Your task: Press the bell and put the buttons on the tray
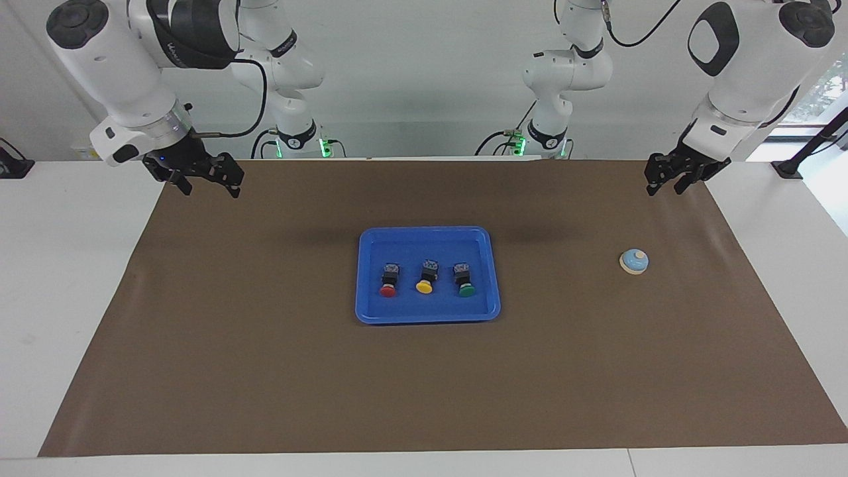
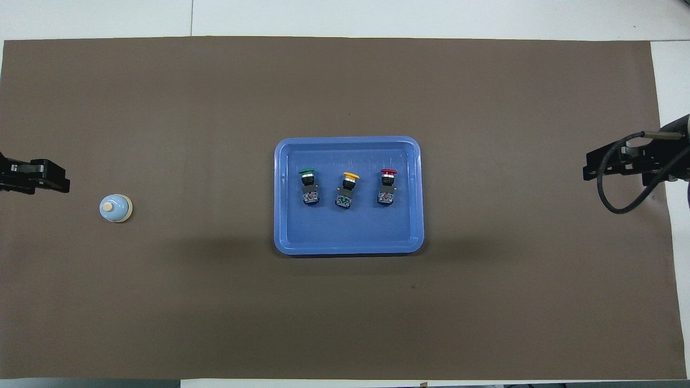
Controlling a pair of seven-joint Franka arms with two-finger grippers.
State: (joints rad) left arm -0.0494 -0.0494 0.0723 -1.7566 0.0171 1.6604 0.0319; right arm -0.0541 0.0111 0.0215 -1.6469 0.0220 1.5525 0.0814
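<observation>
Currently, both grippers hang raised over the two short ends of the brown mat (image 1: 265, 371), one at each end of the table. The right gripper (image 1: 207, 183) is over the middle of the mat edge at the right arm's end, and its fingers stand apart with nothing between them. The left gripper (image 1: 666, 185) is over the mat edge at the left arm's end; its fingers point down and appear closer together, but whether they meet cannot be determined, and nothing is held. Slightly nearer the robots, the bell (image 1: 634, 261) stands upright on the mat toward the left arm's end, well apart from the tray (image 1: 363, 278) and clear of the left gripper. At the middle of the mat lies the blue tray, with all three buttons lying on their sides in one row on its floor, apart from each other and from the rim. Their bodies point toward the robots and their caps away. The red button (image 1: 388, 281) lies toward the right arm's end, the yellow button (image 1: 426, 277) in the middle, and the green button (image 1: 464, 280) toward the left arm's end.
</observation>
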